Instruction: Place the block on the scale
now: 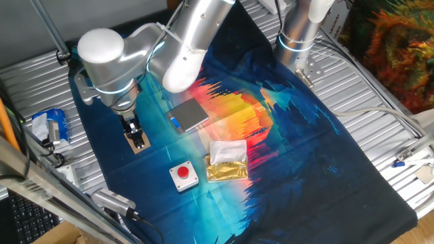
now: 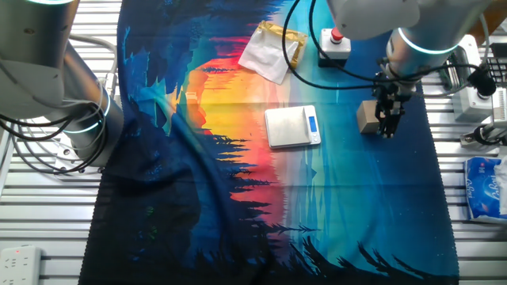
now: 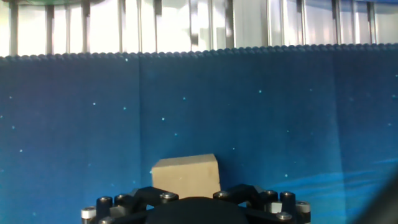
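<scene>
Gripper [image 1: 136,137] points down at the block [image 1: 139,142] lying on the blue cloth [image 1: 325,163], fingers open above it, holding nothing. Rightward, well apart, sits the scale [image 1: 188,114], its plate bare.

You've got a white box with a red button [image 1: 183,175] sitting on the printed cloth [image 1: 305,156], and just beside it a shiny gold packet [image 1: 227,169] with a white wrapper [image 1: 228,150] lying against its far edge. Off the cloth, on the ribbed metal table [image 1: 380,115], there's a blue-and-white tissue pack [image 2: 485,186] (its print is too small to read). In the other fixed view's bottom corner you can see a white power strip [image 2: 20,260].
</scene>
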